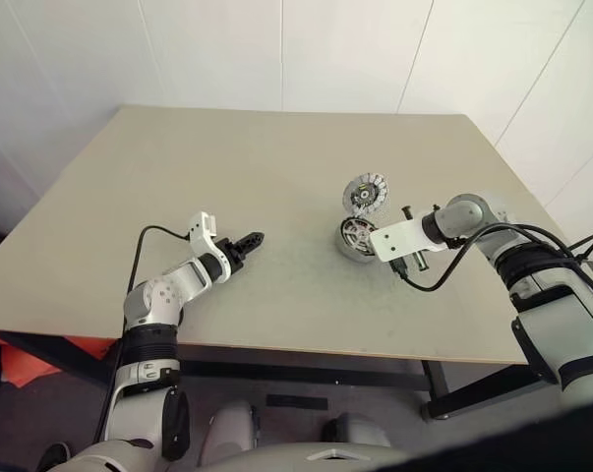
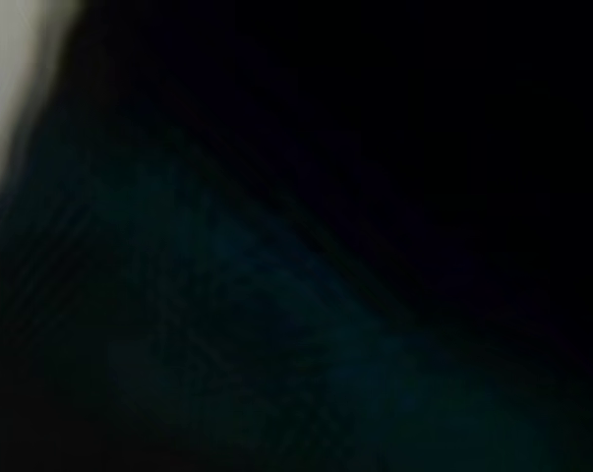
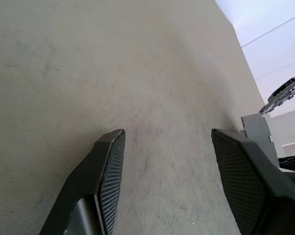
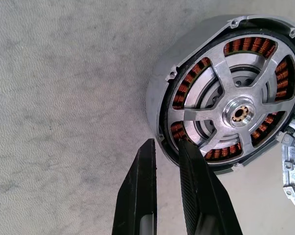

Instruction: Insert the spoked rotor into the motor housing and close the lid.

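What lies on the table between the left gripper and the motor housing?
Nothing: in the left eye view, bare table runs from the left gripper to the motor housing, beside the right gripper.

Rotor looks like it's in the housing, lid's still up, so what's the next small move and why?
Probably lift the right gripper clear of the motor housing rim. The spoked rotor already sits inside over the windings, and the lid stands open behind, so it gets swung down next.

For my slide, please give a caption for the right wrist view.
Spoked rotor seated in the motor housing; right gripper at its rim.
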Controlling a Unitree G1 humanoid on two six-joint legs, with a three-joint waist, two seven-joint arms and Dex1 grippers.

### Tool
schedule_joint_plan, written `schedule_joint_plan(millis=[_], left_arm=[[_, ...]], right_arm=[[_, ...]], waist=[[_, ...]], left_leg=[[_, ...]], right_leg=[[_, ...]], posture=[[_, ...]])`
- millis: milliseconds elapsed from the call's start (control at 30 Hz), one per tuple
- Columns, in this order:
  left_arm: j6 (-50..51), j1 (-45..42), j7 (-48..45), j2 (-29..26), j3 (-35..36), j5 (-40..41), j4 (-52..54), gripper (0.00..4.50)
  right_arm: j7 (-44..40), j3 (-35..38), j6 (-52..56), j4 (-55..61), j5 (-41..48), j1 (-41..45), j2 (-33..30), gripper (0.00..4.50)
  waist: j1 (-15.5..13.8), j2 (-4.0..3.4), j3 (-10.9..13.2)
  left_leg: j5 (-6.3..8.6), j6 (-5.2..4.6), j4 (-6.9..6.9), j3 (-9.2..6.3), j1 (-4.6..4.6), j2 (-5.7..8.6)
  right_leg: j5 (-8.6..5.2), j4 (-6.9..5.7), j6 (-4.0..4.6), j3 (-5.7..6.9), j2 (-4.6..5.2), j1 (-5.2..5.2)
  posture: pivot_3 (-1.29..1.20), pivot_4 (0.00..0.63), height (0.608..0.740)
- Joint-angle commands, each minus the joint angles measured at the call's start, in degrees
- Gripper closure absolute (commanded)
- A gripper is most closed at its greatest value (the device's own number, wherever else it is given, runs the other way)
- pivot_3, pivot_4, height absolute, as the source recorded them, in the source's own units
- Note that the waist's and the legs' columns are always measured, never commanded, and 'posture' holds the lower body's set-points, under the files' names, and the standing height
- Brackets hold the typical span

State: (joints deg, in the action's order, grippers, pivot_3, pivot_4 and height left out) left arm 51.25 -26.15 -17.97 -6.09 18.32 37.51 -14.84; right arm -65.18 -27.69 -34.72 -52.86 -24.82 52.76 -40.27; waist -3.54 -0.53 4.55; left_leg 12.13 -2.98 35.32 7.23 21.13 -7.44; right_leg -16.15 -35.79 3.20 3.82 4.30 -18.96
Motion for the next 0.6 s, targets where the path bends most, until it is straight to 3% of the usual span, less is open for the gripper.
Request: schedule_joint_plan(millis=[33, 200, 467, 600], left_arm=[[-0.57, -0.45, -0.11, -0.10, -0.33, 0.11, 0.51, 1.49], [-0.86, 0.00, 0.02, 0.14, -0.24, 0.04, 0.50, 1.49], [-2.27, 1.12, 0.64, 1.71, -0.23, -0.01, 0.30, 1.49], [-3.00, 1.75, 0.97, 2.77, -0.40, 0.00, 0.40, 1.49]], right_arm=[[0.67, -0.93, 0.23, -1.03, -1.33, -0.70, 1.19, 3.72], [0.88, 0.03, -0.10, -0.26, -0.10, -0.67, 1.67, 4.50], [-6.32, 2.85, 2.48, 9.08, 6.03, -2.84, 0.64, 4.50], [-12.27, 5.35, 12.59, 18.56, 11.23, -5.82, -0.19, 4.50]], waist=[[0.27, 0.00, 0.00], [0.97, 0.00, 0.00], [0.93, 0.00, 0.00], [0.61, -0.03, 0.00]], left_leg=[[0.00, 0.00, 0.00, 0.00, 0.00, 0.00], [0.00, 0.00, 0.00, 0.00, 0.01, 0.00], [-0.01, -0.01, -0.08, 0.02, 0.24, -0.01], [-0.12, -0.21, -0.14, 0.01, 0.42, -0.02]], right_leg=[[0.00, 0.00, 0.00, 0.00, 0.00, 0.00], [0.00, 0.00, 0.00, 0.00, 0.00, 0.00], [0.00, 0.05, 0.01, 0.01, 0.00, -0.19], [0.00, 0.09, 0.01, 0.06, 0.00, -0.33]], posture=[[0.00, 0.000, 0.740], [0.00, 0.000, 0.740], [0.00, 0.000, 0.740], [0.00, 0.000, 0.740]])
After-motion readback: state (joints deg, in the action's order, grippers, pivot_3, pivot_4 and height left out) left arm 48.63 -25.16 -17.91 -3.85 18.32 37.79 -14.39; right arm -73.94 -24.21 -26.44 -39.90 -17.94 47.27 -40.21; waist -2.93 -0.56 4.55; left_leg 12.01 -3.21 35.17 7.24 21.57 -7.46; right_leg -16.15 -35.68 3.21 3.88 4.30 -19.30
